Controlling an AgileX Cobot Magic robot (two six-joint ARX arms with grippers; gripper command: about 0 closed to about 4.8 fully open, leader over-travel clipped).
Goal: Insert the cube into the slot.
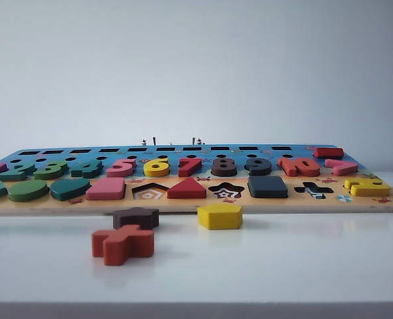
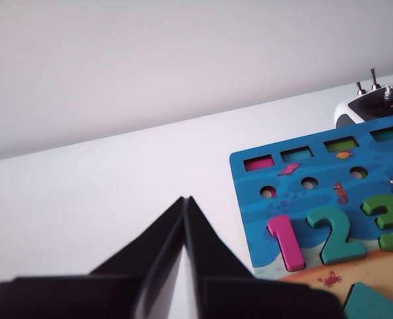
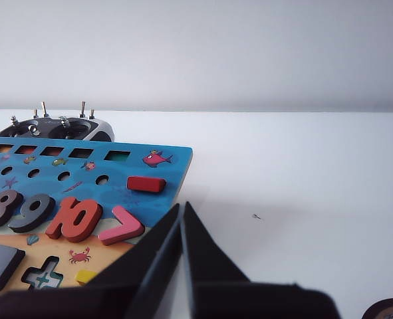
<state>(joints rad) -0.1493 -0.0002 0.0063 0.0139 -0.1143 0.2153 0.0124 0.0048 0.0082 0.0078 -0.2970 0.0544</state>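
Your cube [image 1: 267, 187] already sits in its slot near the board's [image 1: 196, 205] front edge. Both hands, left [image 2: 185, 203] and right [image 3: 181, 207], hang clenched, empty, off the board's ends.

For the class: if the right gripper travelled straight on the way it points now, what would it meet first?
Probably nothing: the right gripper, shut, points over bare white table just past the puzzle board corner toward the far wall. Depth is unclear.
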